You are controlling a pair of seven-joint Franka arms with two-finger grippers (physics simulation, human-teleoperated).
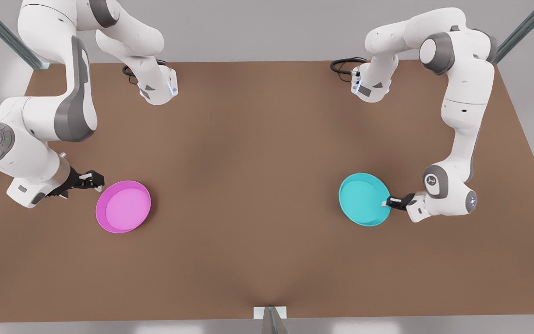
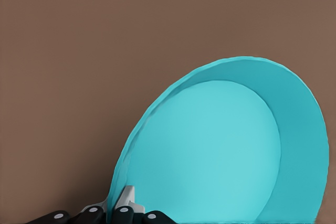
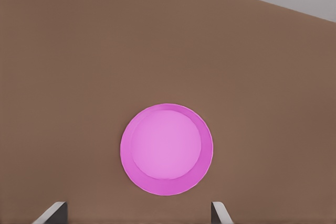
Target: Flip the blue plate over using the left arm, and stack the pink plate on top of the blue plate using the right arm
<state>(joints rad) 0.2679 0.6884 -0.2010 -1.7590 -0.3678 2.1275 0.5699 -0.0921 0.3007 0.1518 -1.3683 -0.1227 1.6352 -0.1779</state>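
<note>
The left end effector (image 1: 386,202) pinched the blue plate (image 1: 363,198) by its rim, tilting it. The right end effector (image 1: 98,182) hovered, fingers spread, just beside the pink plate (image 1: 123,206), which lay flat on open tabletop (image 1: 257,185).

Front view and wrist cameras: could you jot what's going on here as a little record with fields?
blue plate: hollow side up, rim pinched
left gripper: shut on the blue plate's rim, at the front view's right
pink plate: flat on the table, hollow side up
right gripper: open beside the pink plate, not touching
table: brown

brown table (image 1: 267,185) | black cables (image 1: 343,65) at far edge | metal struts (image 1: 524,25) at corners
</note>
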